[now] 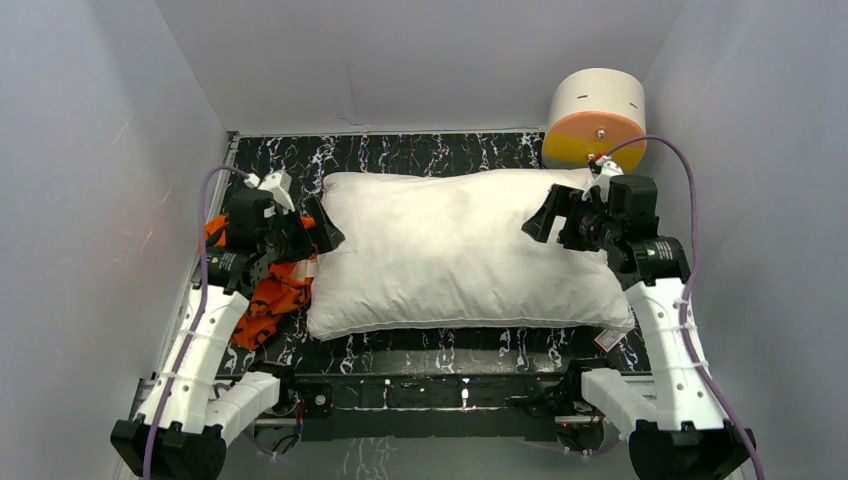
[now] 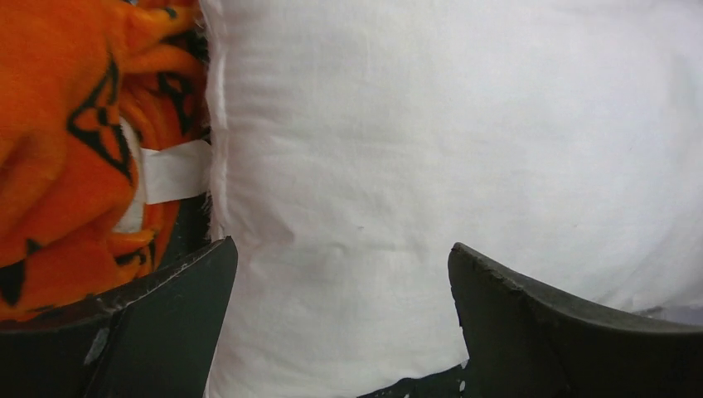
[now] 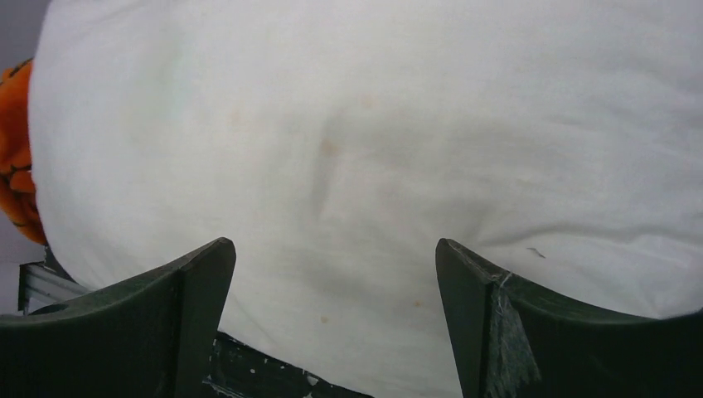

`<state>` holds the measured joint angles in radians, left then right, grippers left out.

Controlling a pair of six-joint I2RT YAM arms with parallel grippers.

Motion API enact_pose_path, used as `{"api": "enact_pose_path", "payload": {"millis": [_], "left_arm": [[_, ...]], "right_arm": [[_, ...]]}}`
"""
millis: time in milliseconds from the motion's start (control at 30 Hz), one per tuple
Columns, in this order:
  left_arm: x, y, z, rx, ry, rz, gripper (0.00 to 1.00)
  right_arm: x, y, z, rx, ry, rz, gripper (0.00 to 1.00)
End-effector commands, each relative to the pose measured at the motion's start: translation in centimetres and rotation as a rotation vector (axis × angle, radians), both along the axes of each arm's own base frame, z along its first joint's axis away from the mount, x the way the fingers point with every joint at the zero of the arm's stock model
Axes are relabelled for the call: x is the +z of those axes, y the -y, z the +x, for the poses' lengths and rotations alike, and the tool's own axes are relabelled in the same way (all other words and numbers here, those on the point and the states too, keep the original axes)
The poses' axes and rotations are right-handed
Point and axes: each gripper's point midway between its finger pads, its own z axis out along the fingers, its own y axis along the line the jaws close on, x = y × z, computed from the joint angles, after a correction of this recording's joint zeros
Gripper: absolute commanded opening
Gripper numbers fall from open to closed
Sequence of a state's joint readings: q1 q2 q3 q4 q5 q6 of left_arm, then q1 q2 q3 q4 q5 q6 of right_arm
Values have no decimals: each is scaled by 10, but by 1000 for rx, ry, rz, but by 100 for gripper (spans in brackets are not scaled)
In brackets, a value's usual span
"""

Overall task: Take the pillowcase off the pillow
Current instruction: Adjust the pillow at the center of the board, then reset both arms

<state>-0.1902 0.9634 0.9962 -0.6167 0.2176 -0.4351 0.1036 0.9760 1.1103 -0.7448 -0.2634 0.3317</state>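
Lying crumpled at the left edge of the bench (image 1: 420,350), the orange pillowcase (image 1: 268,300) with its black motifs sat in a heap, partly under the left arm and fully off the pillow. The left wrist view showed its folds just beside the pillow's left seam, with a white strip (image 2: 174,170) lying between them. The left claw (image 1: 318,245) was poised at that left end with its jaws spread wide, holding nothing. The bare white pillow (image 1: 460,250) lay flat across the middle of the black, white-veined bench, its long side running left to right. The right claw (image 1: 553,222) hung above the pillow's right end, jaws likewise wide apart and empty; its wrist view showed only wrinkled white fabric between the fingers. Behind it, at the far right corner, stood a white-and-orange round drum (image 1: 597,115).
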Motion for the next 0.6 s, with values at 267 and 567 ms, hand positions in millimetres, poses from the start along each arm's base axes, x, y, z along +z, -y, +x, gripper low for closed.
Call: {"api": "enact_pose_path", "payload": {"millis": [267,567], "left_arm": [[90,-60,-14,278,250,137,98],[102,-78,-26,313,302,208,98]], "right_arm": [[71,1,-13,26,392,5,99],[75,3,-12,16,421,3,99]]}}
